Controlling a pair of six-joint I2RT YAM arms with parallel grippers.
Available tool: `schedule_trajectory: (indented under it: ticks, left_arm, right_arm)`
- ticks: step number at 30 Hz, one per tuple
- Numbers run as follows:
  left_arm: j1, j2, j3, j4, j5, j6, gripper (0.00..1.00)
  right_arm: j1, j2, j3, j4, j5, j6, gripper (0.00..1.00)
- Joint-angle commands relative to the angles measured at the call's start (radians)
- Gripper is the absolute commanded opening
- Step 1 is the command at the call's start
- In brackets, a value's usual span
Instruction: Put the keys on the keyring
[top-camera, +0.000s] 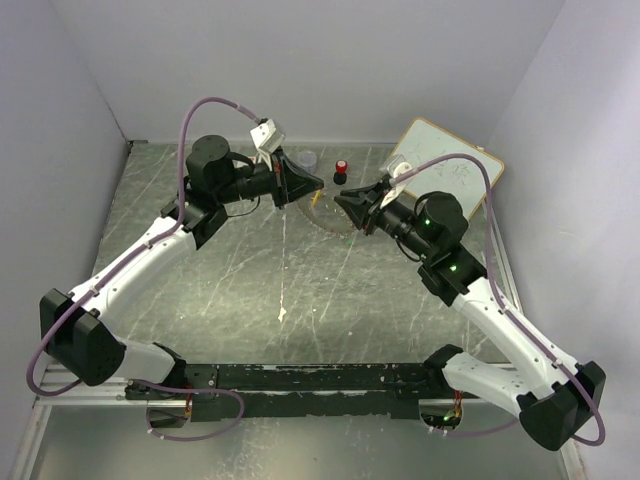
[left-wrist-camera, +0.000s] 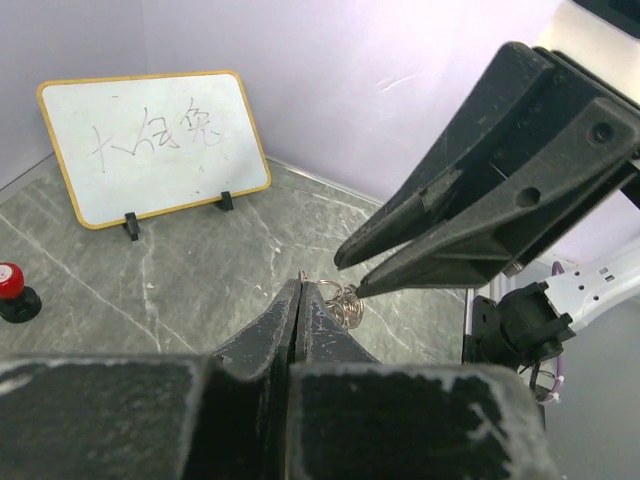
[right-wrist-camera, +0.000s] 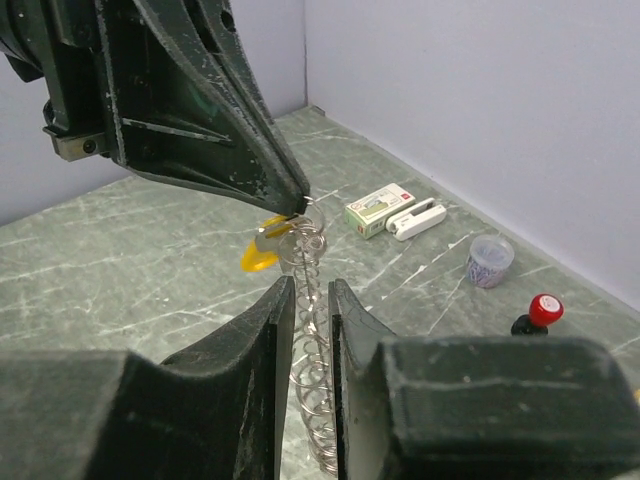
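The right gripper (right-wrist-camera: 312, 292), nearest, has its jaws narrowly parted astride the keyring (right-wrist-camera: 311, 250); whether they touch it cannot be told. Just beyond, the left gripper (right-wrist-camera: 297, 205) is clenched on the ring's upper rim, holding it off the table (right-wrist-camera: 150, 270), with the yellow key (right-wrist-camera: 260, 255) beside its tips. The green key cannot be made out. The ring looks light, springy and slippery, so a hold low on its wire seems best. Farther off, a small box (right-wrist-camera: 380, 208), cup (right-wrist-camera: 490, 260) and red-capped knob (right-wrist-camera: 541, 311) sit along the back wall, well apart from the ring.
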Motion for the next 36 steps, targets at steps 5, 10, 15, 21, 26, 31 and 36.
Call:
schedule_trajectory:
  ticks: [5, 10, 15, 21, 26, 31, 36]
  left_arm:
    - [-0.030, 0.015, 0.061, 0.038, -0.107, -0.061, 0.07]
    - [-0.051, 0.024, 0.070, 0.025, -0.140, -0.068, 0.07]
    - [-0.060, 0.010, 0.062, 0.014, -0.116, -0.027, 0.07]
    - [-0.056, -0.009, 0.048, -0.006, -0.054, 0.040, 0.07]
    - [-0.017, 0.010, 0.038, 0.042, 0.102, 0.039, 0.07]
    - [0.039, 0.071, 0.064, 0.090, 0.313, 0.001, 0.07]
    - [0.057, 0.141, 0.117, 0.088, 0.424, -0.012, 0.07]
  right_arm:
    - [0.102, 0.020, 0.008, -0.008, 0.134, -0.059, 0.20]
    - [0.142, 0.027, 0.005, 0.002, 0.217, -0.066, 0.20]
    - [0.142, -0.003, -0.001, -0.008, 0.274, -0.079, 0.20]
    - [0.134, -0.038, 0.035, -0.083, 0.258, -0.140, 0.20]
    - [0.103, -0.043, 0.105, -0.172, 0.242, -0.156, 0.29]
    - [0.069, -0.043, 0.154, -0.252, 0.218, -0.175, 0.37]
    - [0.026, -0.025, 0.204, -0.302, 0.090, -0.176, 0.37]
